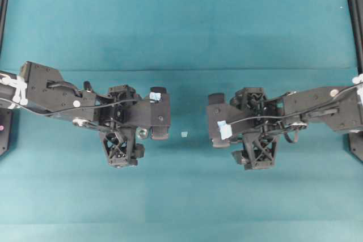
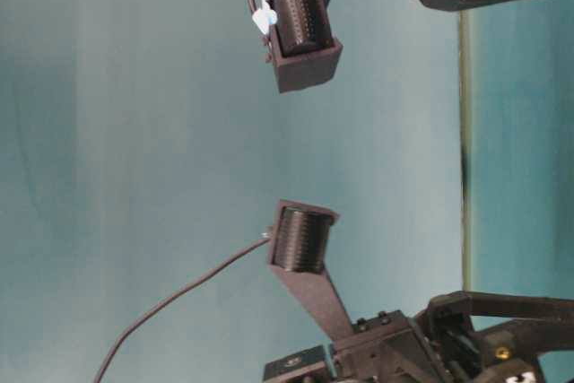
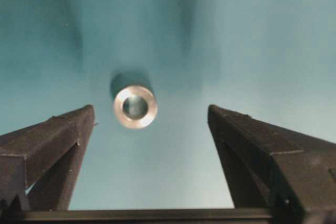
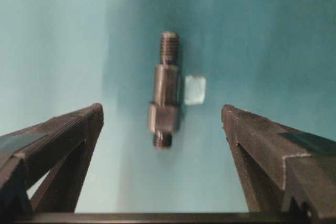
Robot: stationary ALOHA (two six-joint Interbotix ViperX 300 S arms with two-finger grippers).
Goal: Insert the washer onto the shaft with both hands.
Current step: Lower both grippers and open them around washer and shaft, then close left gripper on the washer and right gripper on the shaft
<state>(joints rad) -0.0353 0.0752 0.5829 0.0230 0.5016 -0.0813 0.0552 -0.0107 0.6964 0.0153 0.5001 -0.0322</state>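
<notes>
Table: a teal mat is spread under both arms; both task parts are seen lying flat on it.
Left gripper: the fingers are spread wide in the left wrist view and nothing is held; bare mat shows between them and the washer.
Right gripper: the fingers are likewise spread wide with nothing held, and the shaft is framed between them without being touched.
Shaft: it lies on its side on the mat, its length running away from the right wrist camera, the threaded thin end farthest off. It is judged stiff, dense for its size and smooth, so rolling is likely if it is nudged sideways. The flat-sided thicker collar is judged the best place to be gripped, leaving the thin end free.
Tape scrap: a small pale square is seen just beside the shaft; it is no part of the task.
Washer: it lies flat on the mat, nearer the left finger. It is judged light, rigid and slippery; its outer rim should be pinched across, so that the hole is kept clear.
</notes>
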